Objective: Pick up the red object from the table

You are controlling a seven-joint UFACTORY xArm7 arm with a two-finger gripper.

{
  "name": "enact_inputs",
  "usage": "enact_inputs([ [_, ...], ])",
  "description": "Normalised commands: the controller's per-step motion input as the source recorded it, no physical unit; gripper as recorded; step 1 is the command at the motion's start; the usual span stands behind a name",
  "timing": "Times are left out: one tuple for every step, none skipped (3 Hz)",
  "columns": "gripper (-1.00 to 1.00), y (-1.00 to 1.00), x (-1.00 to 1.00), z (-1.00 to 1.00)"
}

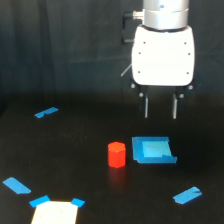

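While red object [116, 154] stands upright on table [75, 150], just beside blue square piece [152, 150], nothing grasped. Gripper [160, 107] hangs above, fingers parted, empty. Left: align, descend, close, lift.

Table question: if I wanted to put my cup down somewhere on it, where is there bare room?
The table is barest in its middle-left stretch, between the upper blue tape strip and the red object. It is crowded where the red object sits beside the blue square piece below the gripper, and around the tan patch.
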Motion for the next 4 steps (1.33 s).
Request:
enact_inputs([
  [-0.26, 0.42, -0.21, 0.54],
  [-0.17, -0.44, 0.95, -0.03],
  [-0.06, -0.56, 1.0, -0.1],
  [0.49, -0.17, 1.0, 0.0],
])
